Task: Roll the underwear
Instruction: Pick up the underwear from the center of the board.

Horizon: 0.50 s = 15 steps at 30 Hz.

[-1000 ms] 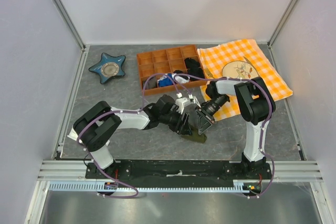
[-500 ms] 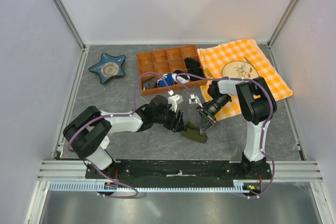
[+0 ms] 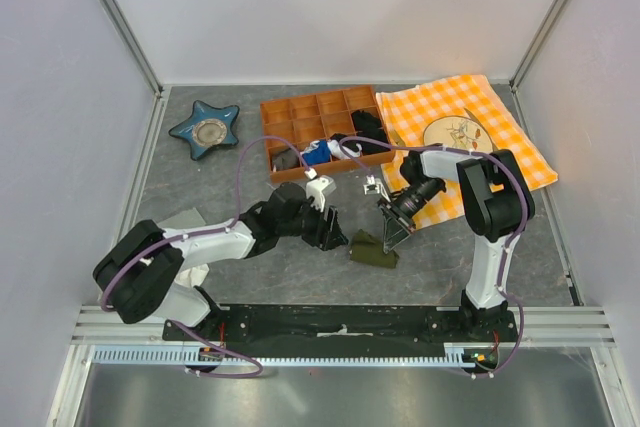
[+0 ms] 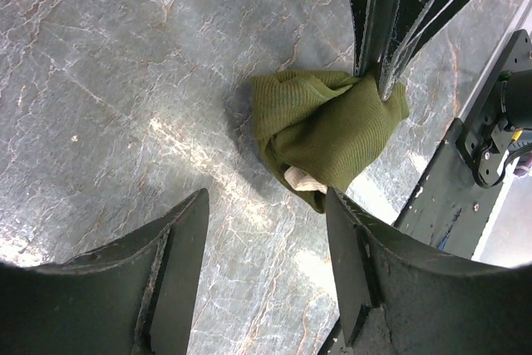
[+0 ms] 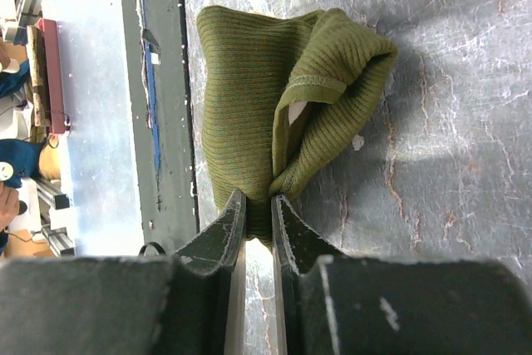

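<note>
The underwear [image 3: 373, 250] is a ribbed olive knit, bunched into a stubby, lumpy roll on the grey, marble-veined counter [image 3: 250, 282]. It sits between the two hands, near the front rail. A cream strip [image 4: 303, 179] peeks from a fold. In the top view its long axis runs roughly left to right, with the right end a little nearer the rail. The right hand [image 3: 388, 243] is closed, its thin black fingers [image 5: 235, 220] pinching a fold at the roll's right end. The left hand [image 3: 330, 234] is spread wide and grips nothing, with bare counter between it and the roll.
</note>
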{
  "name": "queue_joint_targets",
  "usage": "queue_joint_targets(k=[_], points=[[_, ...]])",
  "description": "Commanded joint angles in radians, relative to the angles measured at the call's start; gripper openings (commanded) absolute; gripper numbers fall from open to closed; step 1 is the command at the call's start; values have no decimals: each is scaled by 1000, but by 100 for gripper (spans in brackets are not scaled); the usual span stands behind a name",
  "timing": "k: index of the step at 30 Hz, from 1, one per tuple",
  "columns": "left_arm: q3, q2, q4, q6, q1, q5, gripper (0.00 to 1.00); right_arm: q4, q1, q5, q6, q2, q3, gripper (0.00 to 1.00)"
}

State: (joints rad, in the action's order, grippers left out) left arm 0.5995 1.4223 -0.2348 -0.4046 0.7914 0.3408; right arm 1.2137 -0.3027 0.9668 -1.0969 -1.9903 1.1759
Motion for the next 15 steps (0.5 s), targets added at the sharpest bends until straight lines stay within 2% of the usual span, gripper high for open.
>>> queue_joint_targets(k=[1,9,15], points=[[-9,-42,-25,-25,-3,0,65,21,10,35,-34,44,-1,18],[-29,-143,37,-28,-41,-68,65,60,51,90,-12,80,56,18],[-53,-301,127,-49,-178,-86,65,55,85,108,64,91,140,18]])
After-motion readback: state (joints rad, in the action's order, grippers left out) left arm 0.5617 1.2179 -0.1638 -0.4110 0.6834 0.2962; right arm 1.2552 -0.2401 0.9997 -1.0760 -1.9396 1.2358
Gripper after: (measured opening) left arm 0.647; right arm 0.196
